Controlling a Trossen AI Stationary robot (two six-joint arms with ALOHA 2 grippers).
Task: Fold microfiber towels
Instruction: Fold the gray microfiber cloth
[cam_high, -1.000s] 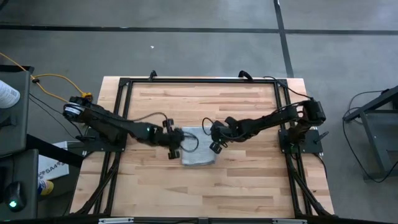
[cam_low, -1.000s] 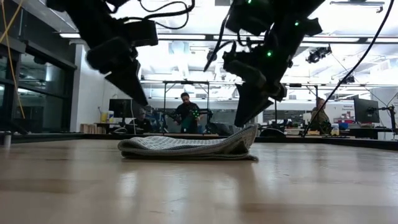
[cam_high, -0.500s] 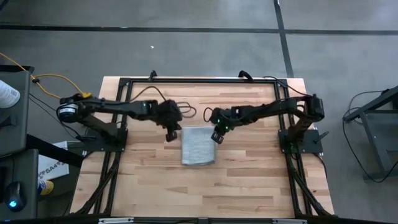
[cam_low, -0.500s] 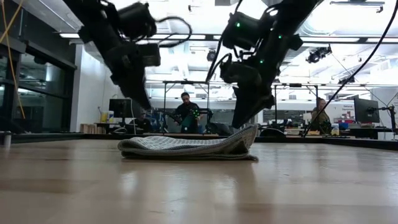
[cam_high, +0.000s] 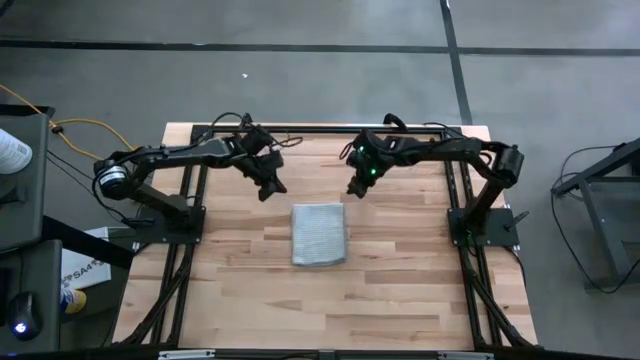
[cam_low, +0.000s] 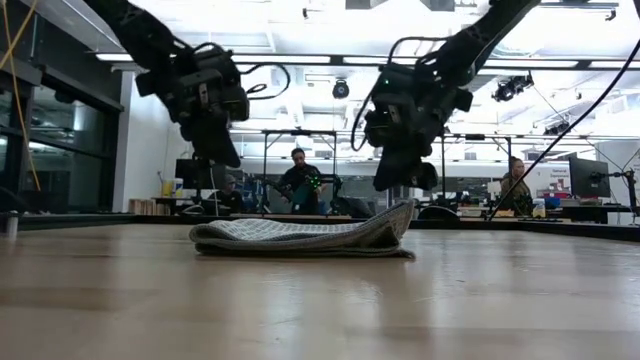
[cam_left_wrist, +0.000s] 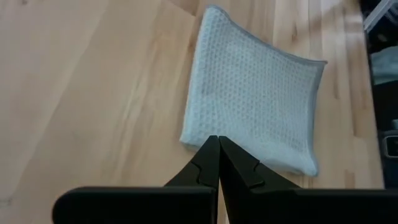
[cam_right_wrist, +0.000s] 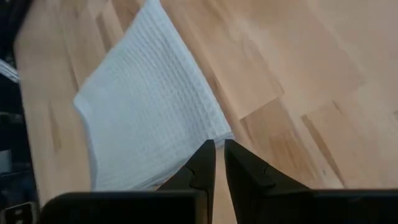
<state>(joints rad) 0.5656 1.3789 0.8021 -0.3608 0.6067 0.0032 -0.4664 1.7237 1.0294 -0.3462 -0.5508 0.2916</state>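
The towel (cam_high: 319, 234) lay folded into a compact rectangle at mid-table, one edge slightly raised. I held the left gripper (cam_high: 268, 187) and right gripper (cam_high: 356, 187) above and behind it, jaws closed on nothing. I judged folding essentially complete.

The microfiber towel (cam_high: 319, 234) is a pale grey-blue cloth with a fine ribbed grid weave, folded into a compact, slightly upright rectangle. It lies flat near the middle of the wooden table (cam_high: 400, 290), free of both arms. From table height its layered edges show, one end lifted slightly
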